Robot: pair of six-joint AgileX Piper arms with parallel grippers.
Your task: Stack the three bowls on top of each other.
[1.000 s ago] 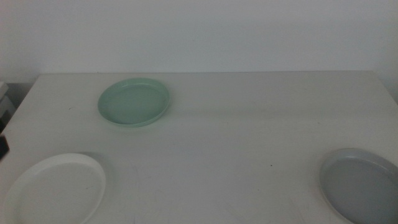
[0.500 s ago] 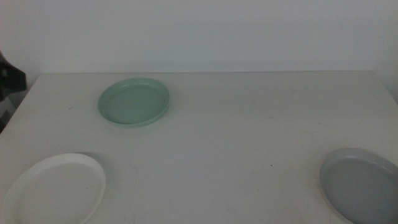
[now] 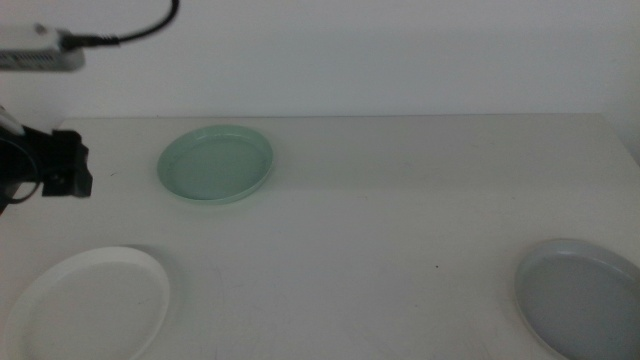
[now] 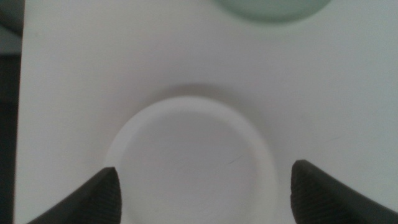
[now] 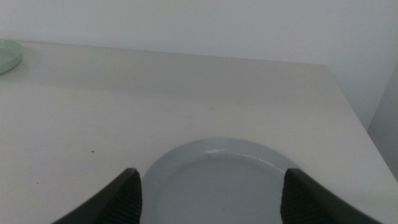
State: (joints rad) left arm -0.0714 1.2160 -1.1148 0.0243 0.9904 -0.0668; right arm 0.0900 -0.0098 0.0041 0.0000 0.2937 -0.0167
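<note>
Three bowls lie apart on the white table [image 3: 400, 200]. The mint green bowl [image 3: 215, 163] is at the back left, the white bowl [image 3: 88, 303] at the front left and the light grey bowl [image 3: 580, 297] at the front right. My left gripper [image 3: 68, 166] hangs at the left edge, above the table and behind the white bowl. In the left wrist view it [image 4: 205, 169] is open and empty over the white bowl [image 4: 193, 162], with the mint bowl [image 4: 270, 9] beyond. My right gripper [image 5: 210, 173] is open and empty well above the table, with the grey bowl [image 5: 217, 180] ahead of it.
A white wall rises behind the table. The left arm's white wrist camera [image 3: 40, 48] with its black cable shows at the upper left. The table's right edge [image 5: 354, 118] runs close to the grey bowl. The mint bowl's rim [image 5: 7, 55] shows in the right wrist view.
The left arm has come into the middle view from the left edge and now hangs over the table's left side. The three bowls have not moved.
</note>
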